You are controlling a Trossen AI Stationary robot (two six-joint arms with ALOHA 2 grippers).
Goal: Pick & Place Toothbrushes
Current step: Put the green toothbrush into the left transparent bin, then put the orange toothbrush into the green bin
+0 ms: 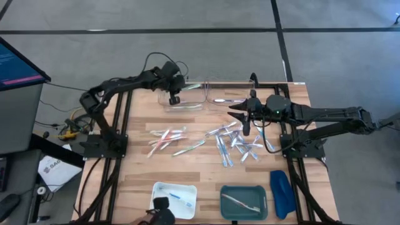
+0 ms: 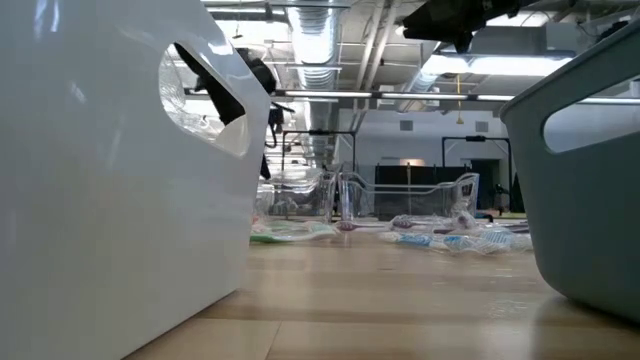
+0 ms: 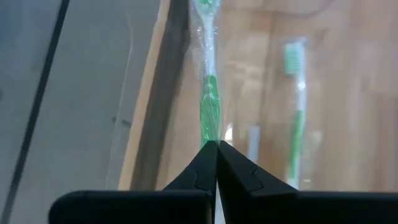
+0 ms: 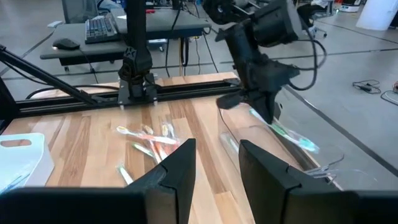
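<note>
My left gripper (image 1: 174, 98) is at the table's far edge, over a clear bin (image 1: 185, 100), shut on a green toothbrush (image 3: 209, 99) in a clear wrapper. Another green toothbrush (image 3: 296, 118) lies in that bin. My right gripper (image 1: 245, 122) hangs open above the table's middle, nothing between its fingers (image 4: 186, 165). Loose toothbrushes lie flat on the wood in two piles: pink and green ones (image 1: 165, 139), blue and clear-wrapped ones (image 1: 237, 142). My left gripper pinches the wrapped green toothbrush by the middle of its handle (image 3: 210, 138) between its two fingertips. The fingers slant down from above and lie in line with the brush. The brush sticks out beyond them (image 4: 287, 134), lifted over the clear bin.
A second clear bin (image 1: 226, 94) stands beside the first. At the near edge are a white tray (image 1: 161, 189) with a blue brush, a teal tray (image 1: 226, 195) with a white brush, and a dark-blue oblong object (image 1: 281, 194). Black frame rails run along both table sides.
</note>
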